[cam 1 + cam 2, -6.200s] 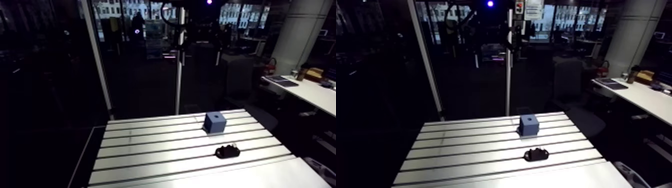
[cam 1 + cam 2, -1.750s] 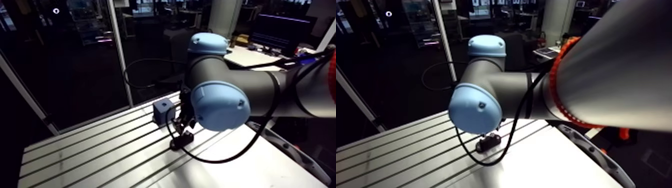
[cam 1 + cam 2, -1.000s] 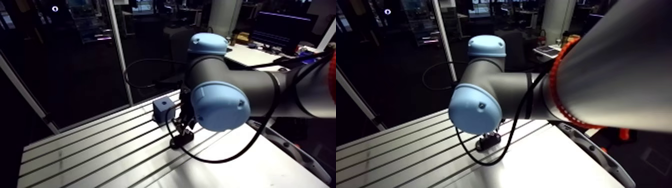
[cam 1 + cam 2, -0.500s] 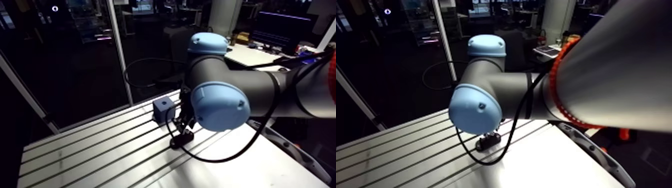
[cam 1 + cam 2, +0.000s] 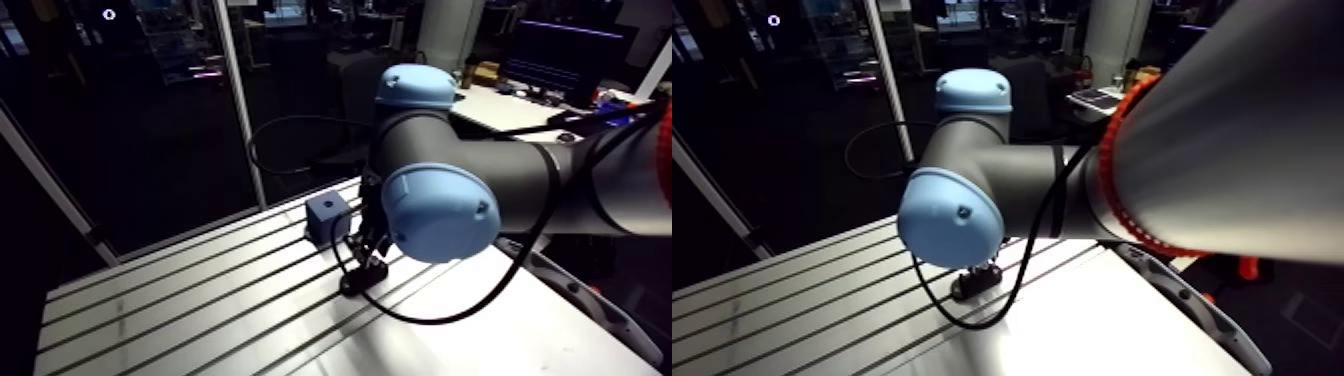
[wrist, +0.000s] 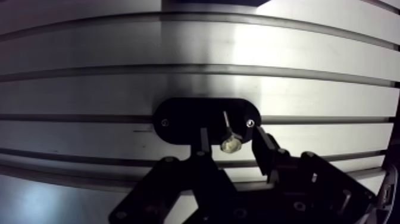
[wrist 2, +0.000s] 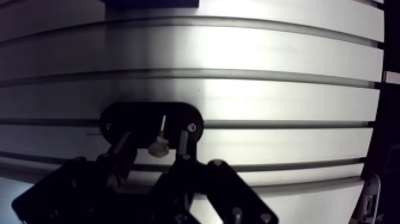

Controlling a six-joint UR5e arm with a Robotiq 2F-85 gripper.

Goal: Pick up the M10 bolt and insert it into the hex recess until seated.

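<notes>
A small silvery bolt point(image 6: 227, 132) lies on a black oval holder point(image 6: 178, 119) on the slotted table. Its hex head points toward my gripper and its shank points away. In the wrist view my gripper point(image 6: 231, 142) is low over the holder's near edge. Its two dark fingers stand apart, one on each side of the bolt head, with a small gap on both sides. In the arm view the holder point(image 5: 362, 279) sits under my wrist. A blue cube point(image 5: 327, 216) with a dark hole in its top stands just beyond it.
The aluminium table point(image 5: 180, 310) runs in long slotted strips to the left of the holder. My own elbow and its light-blue caps point(image 5: 438, 212) fill the right half of the arm view and hide the table there.
Since the earliest frames the arm view has swung round and my wrist now hangs over the holder. Across the latest frames nothing visibly moves.
</notes>
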